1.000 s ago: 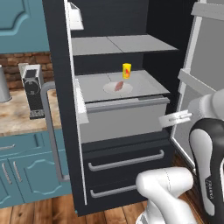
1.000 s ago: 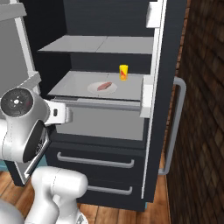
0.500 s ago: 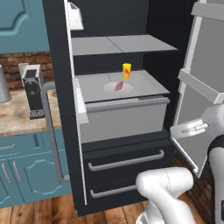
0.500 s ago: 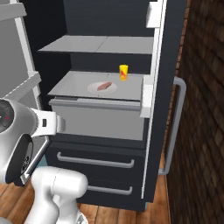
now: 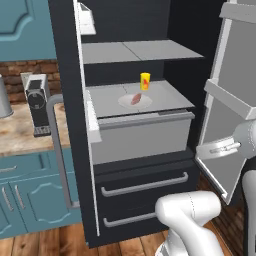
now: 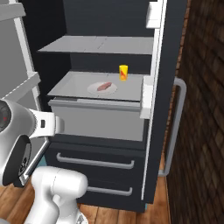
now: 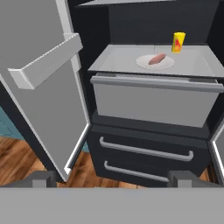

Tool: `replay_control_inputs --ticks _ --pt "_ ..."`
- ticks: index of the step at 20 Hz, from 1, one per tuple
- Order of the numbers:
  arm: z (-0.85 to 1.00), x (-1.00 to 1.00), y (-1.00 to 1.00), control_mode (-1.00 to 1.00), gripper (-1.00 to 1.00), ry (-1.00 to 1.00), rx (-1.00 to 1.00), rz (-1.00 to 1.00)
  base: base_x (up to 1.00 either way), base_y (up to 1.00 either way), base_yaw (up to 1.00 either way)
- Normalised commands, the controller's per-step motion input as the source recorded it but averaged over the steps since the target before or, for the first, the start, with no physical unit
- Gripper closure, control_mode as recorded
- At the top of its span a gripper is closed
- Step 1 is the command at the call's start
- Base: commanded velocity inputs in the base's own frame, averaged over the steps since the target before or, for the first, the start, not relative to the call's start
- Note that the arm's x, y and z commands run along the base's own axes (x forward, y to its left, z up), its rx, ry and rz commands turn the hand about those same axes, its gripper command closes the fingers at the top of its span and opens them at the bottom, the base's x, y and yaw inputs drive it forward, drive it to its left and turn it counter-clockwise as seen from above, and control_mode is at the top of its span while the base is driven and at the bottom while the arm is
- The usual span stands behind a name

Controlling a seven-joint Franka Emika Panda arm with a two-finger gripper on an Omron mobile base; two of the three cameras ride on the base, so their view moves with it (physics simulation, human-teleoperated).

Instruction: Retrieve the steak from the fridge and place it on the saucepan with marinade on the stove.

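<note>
The fridge (image 5: 65, 50) (image 6: 170, 43) (image 7: 144, 135) stands with both doors swung wide. The steak (image 5: 136, 99) (image 6: 104, 86) (image 7: 156, 58), a small pink slab, lies on a white plate (image 5: 125, 104) (image 6: 93, 91) (image 7: 143, 64) on the middle grey shelf, next to a small yellow carton (image 5: 145, 81) (image 6: 123, 72) (image 7: 178, 42). My gripper (image 5: 211, 149) (image 6: 59, 125) (image 7: 113, 178) is open and empty. It hangs well in front of the fridge, below shelf height, between the two open doors. The saucepan and the stove are out of view.
The right door (image 5: 235, 100) (image 7: 48, 87) with its grey bins stands well off to the side of my hand. The left door's silver handle (image 5: 56, 150) (image 6: 175, 127) juts out. Two lower drawers (image 5: 145, 185) sit under the shelf. A coffee machine (image 5: 37, 102) stands on the counter; a brick wall (image 6: 203, 109) flanks the fridge.
My hand has drawn back from the fridge front and dropped lower. The gripper stays open. The steak, plate and carton have not moved.
</note>
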Motion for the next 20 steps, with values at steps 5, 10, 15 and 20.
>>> replay_control_inputs --ticks 5,10,15,20 --pt "0.00 0.00 0.00 1.00 -1.00 0.00 0.00 0.00 0.50 0.00 0.00" --pt "0.00 0.00 0.00 1.00 -1.00 0.00 0.00 0.00 0.60 0.00 0.00" --pt "0.00 0.00 0.00 1.00 -1.00 0.00 0.00 0.00 0.71 0.00 0.00" --pt "0.00 0.00 0.00 1.00 -1.00 0.00 0.00 0.00 0.77 0.00 0.00"
